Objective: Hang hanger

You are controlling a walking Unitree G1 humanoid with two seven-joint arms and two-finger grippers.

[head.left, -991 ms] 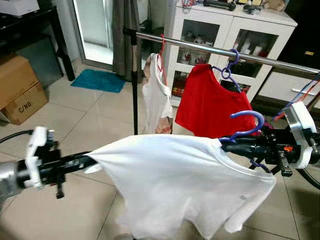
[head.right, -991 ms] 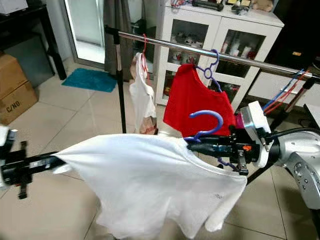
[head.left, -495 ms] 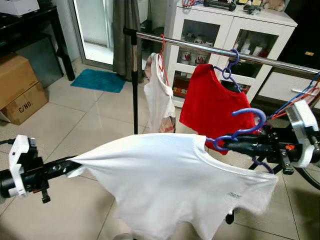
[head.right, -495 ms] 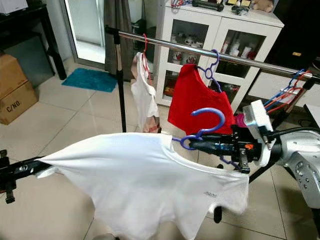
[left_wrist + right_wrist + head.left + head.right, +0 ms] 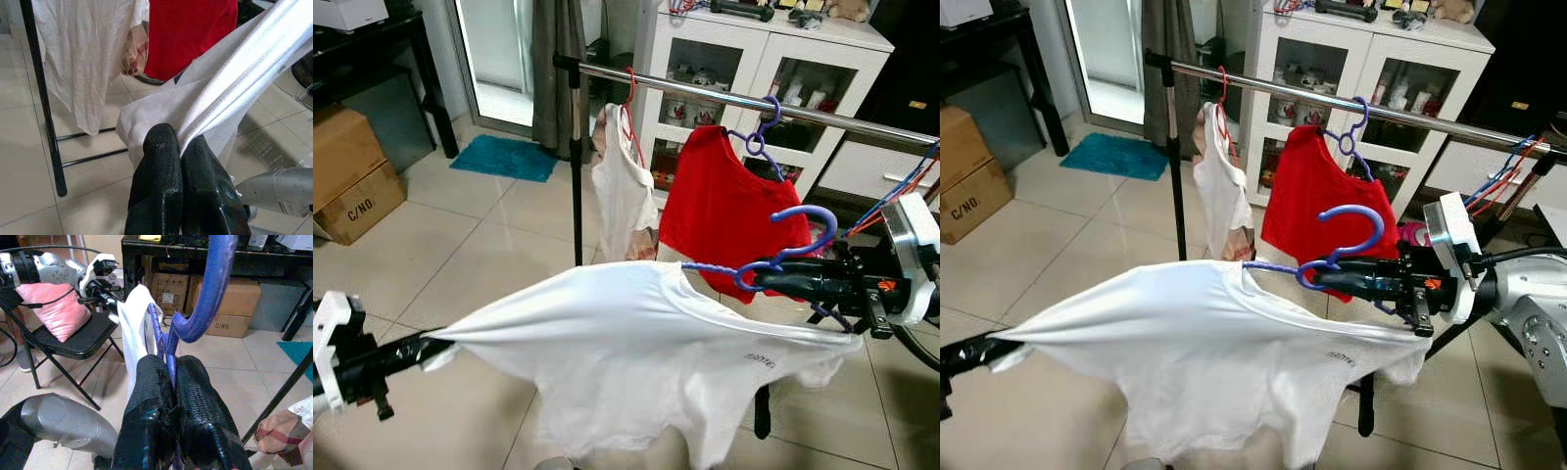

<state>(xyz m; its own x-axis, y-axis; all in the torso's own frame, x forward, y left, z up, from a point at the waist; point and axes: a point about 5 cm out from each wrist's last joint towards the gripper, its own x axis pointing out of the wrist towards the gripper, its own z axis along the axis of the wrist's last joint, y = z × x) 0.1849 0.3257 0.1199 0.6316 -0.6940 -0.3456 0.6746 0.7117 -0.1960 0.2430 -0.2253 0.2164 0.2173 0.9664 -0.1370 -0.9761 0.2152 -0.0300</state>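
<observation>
A white T-shirt is stretched between my two grippers in front of a steel clothes rail. My right gripper is shut on a blue hanger whose arm reaches into the shirt's collar; its hook points up below the rail. At the left, my left gripper is shut on the shirt's sleeve end, seen pinched between the black fingers in the left wrist view. In the right wrist view the fingers clamp the blue hanger.
On the rail hang a red shirt on a purple hanger and a white garment on a red hanger. A white cabinet stands behind. Cardboard boxes sit at the left, a teal mat on the tiled floor.
My left gripper has pulled leftward and down, stretching the shirt flatter. The hanger's arm now shows bare at the collar. The right gripper stayed nearly in place.
</observation>
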